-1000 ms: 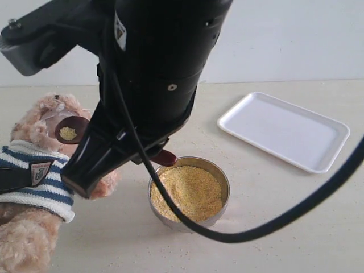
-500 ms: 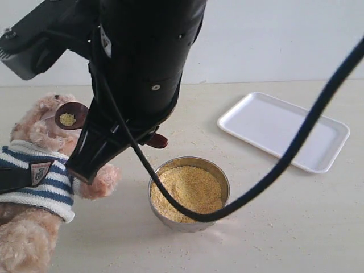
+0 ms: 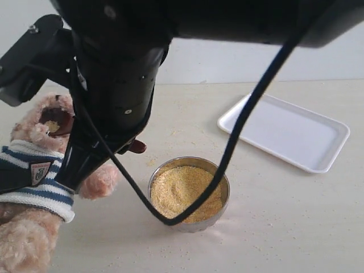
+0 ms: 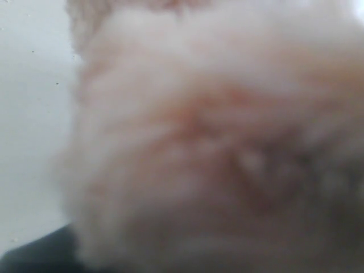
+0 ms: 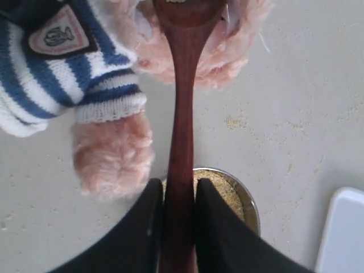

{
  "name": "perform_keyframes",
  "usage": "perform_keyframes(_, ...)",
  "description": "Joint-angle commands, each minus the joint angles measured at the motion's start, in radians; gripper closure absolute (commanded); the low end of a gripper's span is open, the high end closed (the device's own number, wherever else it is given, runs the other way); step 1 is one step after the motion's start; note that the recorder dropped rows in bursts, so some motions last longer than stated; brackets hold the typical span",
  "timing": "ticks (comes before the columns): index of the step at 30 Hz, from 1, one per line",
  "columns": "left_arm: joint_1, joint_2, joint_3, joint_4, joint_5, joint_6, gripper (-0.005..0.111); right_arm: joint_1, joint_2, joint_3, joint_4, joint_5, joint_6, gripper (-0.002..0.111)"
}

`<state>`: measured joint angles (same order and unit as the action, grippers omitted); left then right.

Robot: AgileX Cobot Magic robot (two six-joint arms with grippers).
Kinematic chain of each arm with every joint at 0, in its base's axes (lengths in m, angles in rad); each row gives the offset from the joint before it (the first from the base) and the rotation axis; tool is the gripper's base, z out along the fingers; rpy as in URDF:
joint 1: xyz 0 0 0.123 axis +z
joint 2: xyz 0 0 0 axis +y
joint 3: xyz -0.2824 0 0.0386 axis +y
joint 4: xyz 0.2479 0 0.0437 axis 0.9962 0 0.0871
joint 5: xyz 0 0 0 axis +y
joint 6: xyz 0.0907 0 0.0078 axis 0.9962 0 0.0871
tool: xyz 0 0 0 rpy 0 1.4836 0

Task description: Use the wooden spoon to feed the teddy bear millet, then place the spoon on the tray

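The teddy bear (image 3: 35,132) leans at the left in its striped shirt. The wooden spoon (image 5: 183,114) has its bowl (image 3: 56,121), holding a little millet, against the bear's muzzle. My right gripper (image 5: 179,190) is shut on the spoon's handle, above the steel bowl of millet (image 3: 185,190). The handle's end (image 3: 136,147) sticks out behind the arm. The white tray (image 3: 284,131) lies bare at the far right. Blurred bear fur (image 4: 216,142) fills the left wrist view and hides the jaws. A black left finger (image 3: 12,180) lies across the bear's shirt.
The round steel bowl (image 3: 223,173) stands in the middle of the beige table, between bear and tray. Stray grains dot the table (image 3: 284,227) around it. The right arm and its black cable (image 3: 239,125) block much of the exterior view.
The right arm has swung left. The spoon's bowl rose, then moved left onto the bear's muzzle. The bear, bowl and tray have stayed put.
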<state>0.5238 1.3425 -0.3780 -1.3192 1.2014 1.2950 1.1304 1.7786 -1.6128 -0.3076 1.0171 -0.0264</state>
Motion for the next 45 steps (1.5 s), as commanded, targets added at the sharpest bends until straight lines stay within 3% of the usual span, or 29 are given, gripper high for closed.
perform_keyframes(1,0.002,-0.01,0.006,-0.023,0.02,0.009,0.102,0.03,0.029,-0.004,-0.13,0.006,-0.009,0.099)
perform_keyframes(17,0.002,-0.01,0.006,-0.023,0.02,0.009,0.102,0.164,0.036,-0.004,-0.511,0.204,-0.009,0.099)
perform_keyframes(35,0.002,-0.01,0.006,-0.023,0.02,0.009,0.102,0.262,0.102,-0.004,-0.642,0.204,0.0,0.099)
perform_keyframes(45,0.002,-0.01,0.006,-0.023,0.02,0.009,0.102,0.264,0.104,-0.004,-0.677,0.204,0.096,0.099)
